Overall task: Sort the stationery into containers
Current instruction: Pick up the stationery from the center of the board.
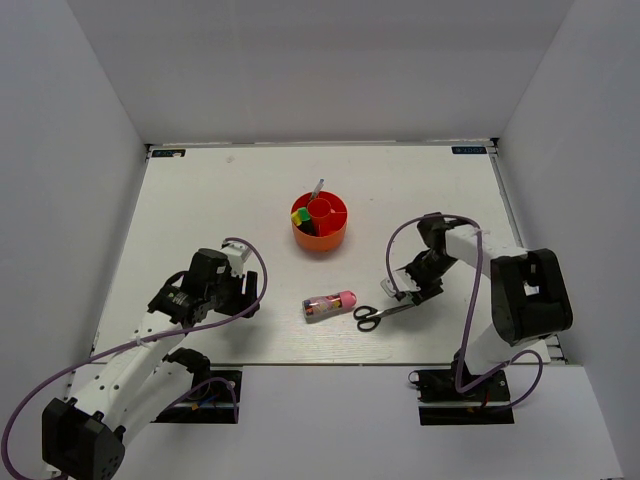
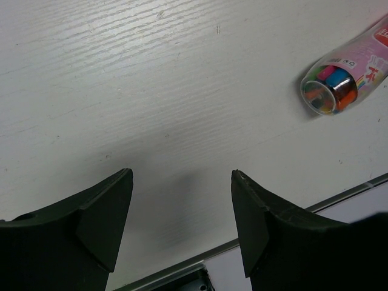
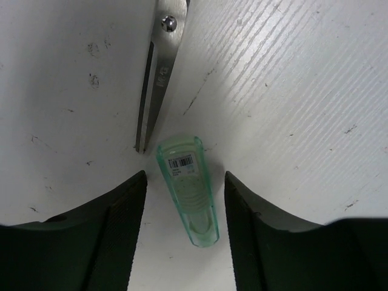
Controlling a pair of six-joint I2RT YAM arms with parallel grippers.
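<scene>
The round orange-red organiser (image 1: 320,222) stands mid-table and holds green- and yellow-capped markers (image 1: 299,217) and a thin pen (image 1: 317,190). A clear pink-capped tube (image 1: 329,304) full of coloured items lies on its side in front of the organiser; it also shows in the left wrist view (image 2: 339,79). Black-handled scissors (image 1: 378,315) lie to its right. My right gripper (image 3: 185,173) is open, low over the table, with a pale green tube (image 3: 188,194) lying between its fingers, just beyond the scissors' blade tips (image 3: 154,79). My left gripper (image 2: 182,173) is open and empty, left of the clear tube.
The table's near edge (image 2: 339,195) runs just below my left gripper. White walls enclose the table on three sides. My right arm (image 1: 470,250) arches over the right part of the table.
</scene>
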